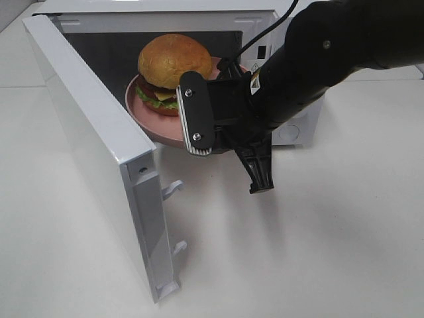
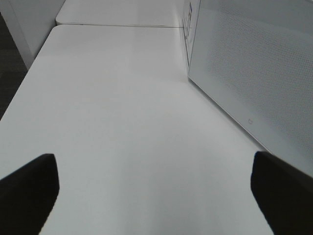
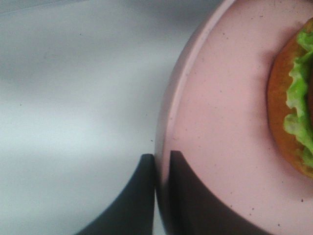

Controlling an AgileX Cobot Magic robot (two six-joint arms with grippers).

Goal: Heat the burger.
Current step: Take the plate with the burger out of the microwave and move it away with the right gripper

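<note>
The microwave (image 1: 291, 126) fills the upper frame, door (image 1: 99, 165) swung open at left. The pink plate (image 1: 156, 122), half inside at upper centre, carries the burger (image 1: 173, 73). The right gripper (image 3: 161, 171) pinches only its rim, so the plate could tilt or slip and the burger slide off. The left gripper (image 2: 156, 191) gapes empty over the table (image 2: 122, 122).

A tan-brown bun tops the burger (image 1: 173, 66), its green lettuce, yellow cheese and dark patty showing above a pale pink plate (image 1: 154, 122) flecked with tiny dark specks. Around the plate, the microwave (image 1: 99, 126) is white, its cavity dark, and its open door (image 2: 254, 73) carries a fine grey dotted mesh. Beside the plate, the right arm (image 1: 318, 59) is black with a silver-edged bracket. Below the microwave, the table (image 1: 318, 252) is plain white.
</note>
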